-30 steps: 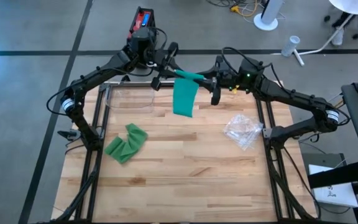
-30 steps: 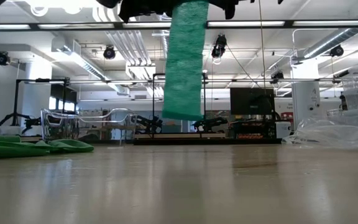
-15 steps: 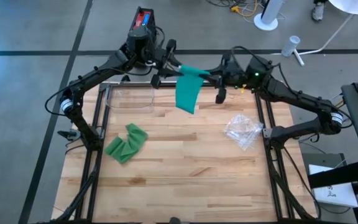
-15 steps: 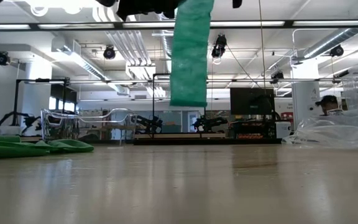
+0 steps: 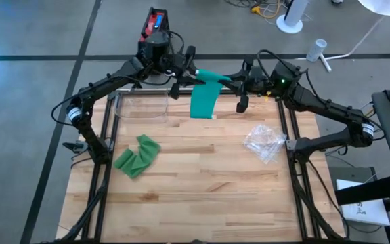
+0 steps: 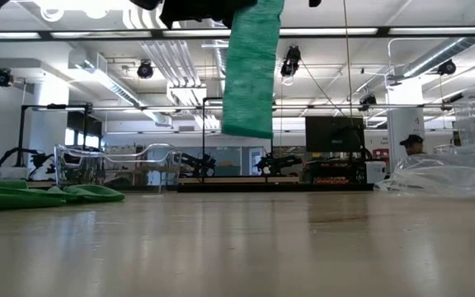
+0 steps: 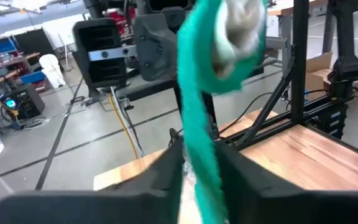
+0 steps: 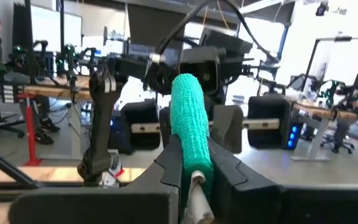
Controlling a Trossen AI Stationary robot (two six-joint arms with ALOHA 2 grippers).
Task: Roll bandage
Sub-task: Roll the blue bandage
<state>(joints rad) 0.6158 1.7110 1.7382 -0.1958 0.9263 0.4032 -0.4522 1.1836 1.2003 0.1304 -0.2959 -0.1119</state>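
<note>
Rolling in progress: a partly wound green elastic bandage roll (image 5: pixel 208 76) is held in the air above the far edge of the wooden desk (image 5: pixel 202 183), its loose tail (image 5: pixel 202 103) hanging clear of the surface. The left gripper (image 5: pixel 181 73) and the right gripper (image 5: pixel 239 80) each pinch one end of the roll, fingers pressed against it. A good turn probably keeps both ends level and the tail taut, so each wrap lands squarely on the last. Beside the tail, toward the left arm, stands a clear plastic tray (image 5: pixel 141 108); a second, crumpled green bandage (image 5: pixel 137 156) and a clear plastic bag (image 5: pixel 265 142) lie nearer. None blocks the roll.
</note>
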